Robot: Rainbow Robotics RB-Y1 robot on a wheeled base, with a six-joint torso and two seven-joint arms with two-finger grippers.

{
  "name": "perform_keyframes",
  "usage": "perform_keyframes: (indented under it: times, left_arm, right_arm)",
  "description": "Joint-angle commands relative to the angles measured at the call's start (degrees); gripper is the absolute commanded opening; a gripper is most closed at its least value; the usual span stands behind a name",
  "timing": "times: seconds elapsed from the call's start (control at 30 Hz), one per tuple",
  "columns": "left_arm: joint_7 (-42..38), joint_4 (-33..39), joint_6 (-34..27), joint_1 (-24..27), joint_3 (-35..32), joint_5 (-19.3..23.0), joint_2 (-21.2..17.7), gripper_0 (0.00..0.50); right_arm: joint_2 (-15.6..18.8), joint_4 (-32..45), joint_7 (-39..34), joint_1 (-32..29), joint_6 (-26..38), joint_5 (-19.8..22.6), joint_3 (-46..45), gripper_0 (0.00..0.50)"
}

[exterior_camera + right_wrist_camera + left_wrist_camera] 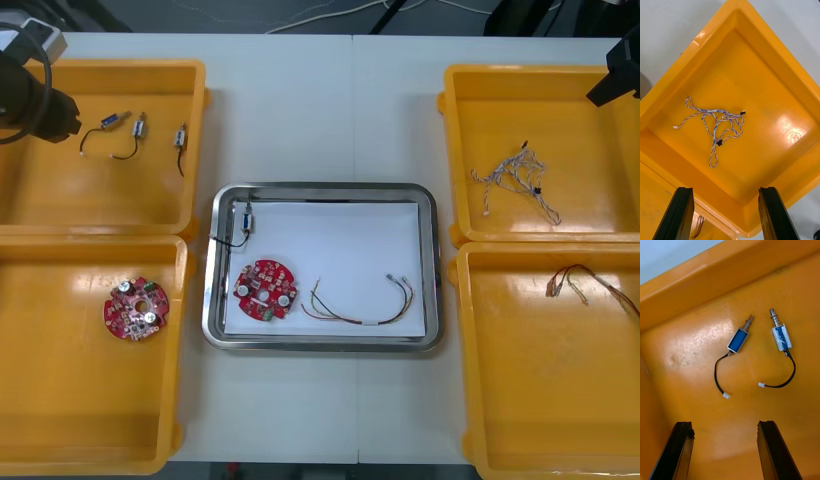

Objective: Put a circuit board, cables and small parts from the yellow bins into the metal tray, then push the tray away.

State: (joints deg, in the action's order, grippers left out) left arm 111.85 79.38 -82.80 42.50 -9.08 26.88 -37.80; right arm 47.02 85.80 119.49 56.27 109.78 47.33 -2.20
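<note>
The metal tray (210, 300), white inside, holds a round red circuit board (265, 291), a red and yellow cable (362, 303) and a small metal part (243, 219) with a black lead. My left gripper (724, 424) is open above the far left yellow bin (195, 130), short of two blue small metal parts (738, 340) with black leads. My right gripper (728, 190) is open above the far right yellow bin (455, 150), and the twisted blue and white cable (717, 122) lies beyond its fingers. The left arm (35, 100) and right arm (622, 72) show at the far corners.
Three small metal parts (140, 125) lie in the far left bin. Another red circuit board (135, 308) sits in the near left bin (180, 300). A red and yellow cable (578, 282) lies in the near right bin (462, 300). Bare table runs between bins and tray.
</note>
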Motion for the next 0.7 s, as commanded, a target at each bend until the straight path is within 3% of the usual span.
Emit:
perform_keyframes:
  times: [0.03, 0.7]
  left_arm:
    - [6.1, -1.86, 2.21, 4.26, -1.82, 0.46, -1.22, 0.5]
    - [13.74, -12.93, 10.91, 8.39, -1.9, -0.69, 3.52, 0.5]
  right_arm:
    - [2.55, 0.07, 1.44, 3.05, 0.22, 0.4, -1.75, 0.5]
    - [-1.84, -19.97, 1.97, 3.05, -1.59, 0.57, 0.8, 0.5]
